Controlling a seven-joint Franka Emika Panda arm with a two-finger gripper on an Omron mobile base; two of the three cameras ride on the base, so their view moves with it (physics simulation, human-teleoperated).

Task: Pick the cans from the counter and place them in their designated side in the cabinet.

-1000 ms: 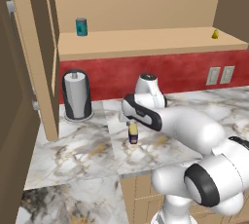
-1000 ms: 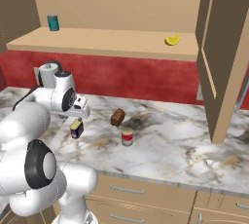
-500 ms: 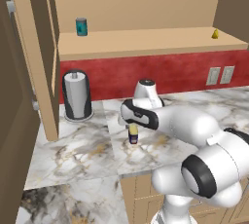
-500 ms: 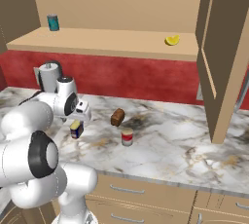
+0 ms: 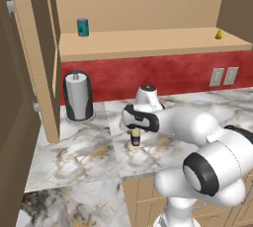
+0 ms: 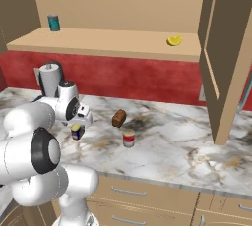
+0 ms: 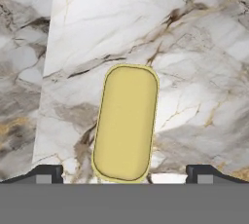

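Observation:
The dark blue can with a yellow top (image 5: 135,137) (image 6: 76,131) stands upright on the marble counter (image 5: 84,149) (image 6: 177,144). My gripper (image 5: 134,128) (image 6: 78,123) hangs open just above it, pointing down. In the hand view the can's yellow top (image 7: 125,121) lies between the two fingertips (image 7: 48,173), which stand wide apart and touch nothing. The red can with a white band (image 6: 128,138) stands upright to the right of the blue one. Above the counter runs the cabinet's long shelf (image 5: 148,41) (image 6: 108,43).
A teal can (image 5: 82,26) (image 6: 53,22) stands at the shelf's left end and a small yellow thing (image 6: 173,40) at its right. A brown block (image 6: 118,118) lies behind the red can. A grey cylinder on a stand (image 5: 78,96) sits at the back left. Open cabinet doors (image 5: 37,48) (image 6: 231,53) flank the counter.
The hand has come down over the blue can and now hangs closer to its top. The jaws stayed open and the cans have not moved.

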